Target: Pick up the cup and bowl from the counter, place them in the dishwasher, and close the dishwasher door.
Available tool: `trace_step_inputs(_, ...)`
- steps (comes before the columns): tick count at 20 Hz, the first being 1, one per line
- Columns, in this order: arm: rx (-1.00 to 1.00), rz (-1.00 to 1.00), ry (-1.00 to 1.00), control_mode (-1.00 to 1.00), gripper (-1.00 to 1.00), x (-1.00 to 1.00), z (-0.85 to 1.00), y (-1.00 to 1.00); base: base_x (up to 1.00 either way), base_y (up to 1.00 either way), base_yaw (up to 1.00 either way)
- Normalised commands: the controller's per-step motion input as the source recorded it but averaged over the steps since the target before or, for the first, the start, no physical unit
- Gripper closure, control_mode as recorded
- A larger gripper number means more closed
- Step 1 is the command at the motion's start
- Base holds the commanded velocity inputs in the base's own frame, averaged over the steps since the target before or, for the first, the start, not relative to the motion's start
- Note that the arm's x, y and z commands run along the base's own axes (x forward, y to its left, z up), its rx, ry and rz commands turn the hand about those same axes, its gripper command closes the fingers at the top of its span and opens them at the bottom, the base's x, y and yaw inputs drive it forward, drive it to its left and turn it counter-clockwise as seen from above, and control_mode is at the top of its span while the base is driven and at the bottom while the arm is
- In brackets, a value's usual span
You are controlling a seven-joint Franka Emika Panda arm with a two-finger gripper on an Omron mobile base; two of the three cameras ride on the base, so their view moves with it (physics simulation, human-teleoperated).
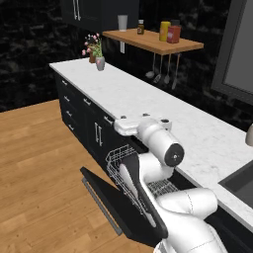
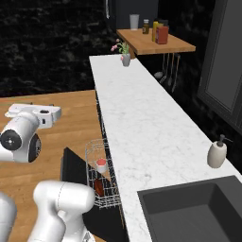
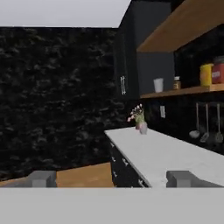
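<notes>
Nearest the base, the door lies dropped open, handle toward the floor; closing it is not yet done. Just beyond, the dishwasher rack is pulled out. In it stands the cup, red inside showing, with the bowl tipped on edge just nearer; both placements appear complete. The end effector is raised level with the counter, fingers spread wide, holding nothing. Farther along, the counter carries a flower vase at its far end.
</notes>
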Motion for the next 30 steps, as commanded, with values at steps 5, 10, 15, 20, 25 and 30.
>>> trace_step_inputs(5,0.35,0.0,0.78,-1.0,-1.0,0.33,-0.96,0.33,0.0,0.0,0.0)
trace_step_inputs(10,0.07,0.0,0.63,-1.0,-1.0,0.02,-0.37,0.16,0.0,0.0,0.0)
trace_step_inputs(15,-0.12,0.0,0.47,-1.0,-1.0,-0.04,-1.0,0.26,0.0,0.0,0.0)
trace_step_inputs(20,-0.29,0.01,0.27,-1.0,-1.0,-0.21,-0.61,0.29,0.0,0.0,0.0)
trace_step_inputs(25,-0.4,0.09,0.26,-1.0,-1.0,-0.19,-0.92,0.16,0.0,0.0,0.0)
trace_step_inputs(30,-0.37,0.14,0.26,-1.0,-1.0,0.0,-0.91,0.13,0.0,0.0,0.0)
